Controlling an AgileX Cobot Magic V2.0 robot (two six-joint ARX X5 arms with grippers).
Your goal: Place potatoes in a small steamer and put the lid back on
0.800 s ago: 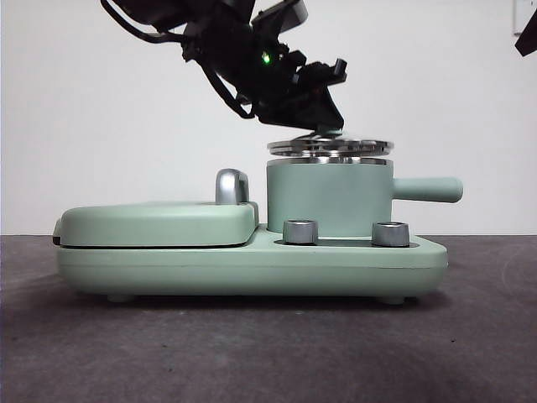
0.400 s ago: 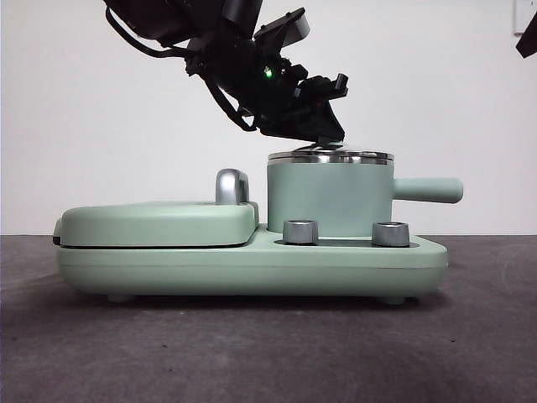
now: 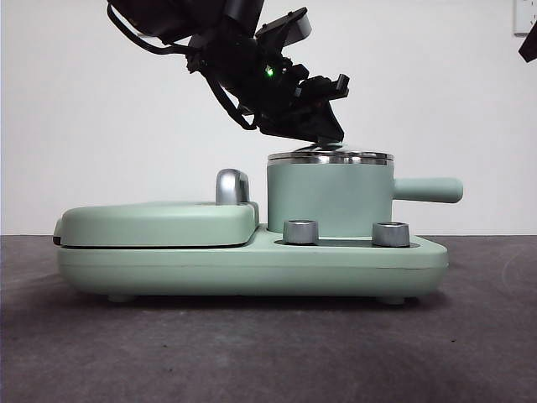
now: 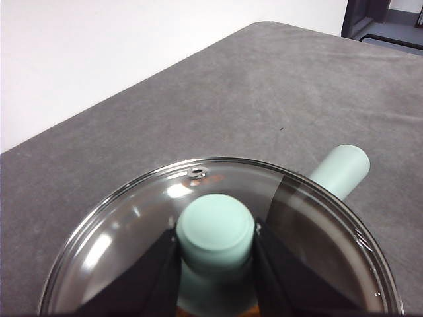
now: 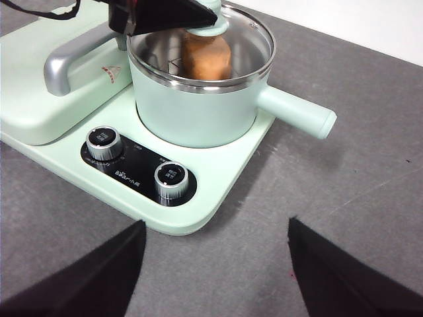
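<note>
The mint-green small steamer (image 3: 327, 197) stands on the right half of its base, its straight handle (image 3: 428, 190) pointing right. The glass lid (image 3: 330, 157) lies flat on its steel rim. My left gripper (image 3: 323, 134) comes down from the upper left and is shut on the lid's mint-green knob (image 4: 215, 229), with a jaw on each side. The orange-brown potato (image 5: 205, 56) shows through the lid (image 5: 254, 39) inside the steamer (image 5: 198, 105). My right gripper (image 5: 217, 224) is open and empty over the table, in front of the base.
The mint-green base (image 3: 252, 264) carries a flat griddle cover (image 3: 155, 222) on the left with a steel handle (image 3: 232, 186). Two steel dials (image 3: 300, 232) (image 3: 390, 233) sit in front of the steamer. The right arm shows as a black tip (image 3: 529, 42) at the top right.
The lid came down from just above the steamer's rim onto it. In the last half second the left gripper has barely moved.
</note>
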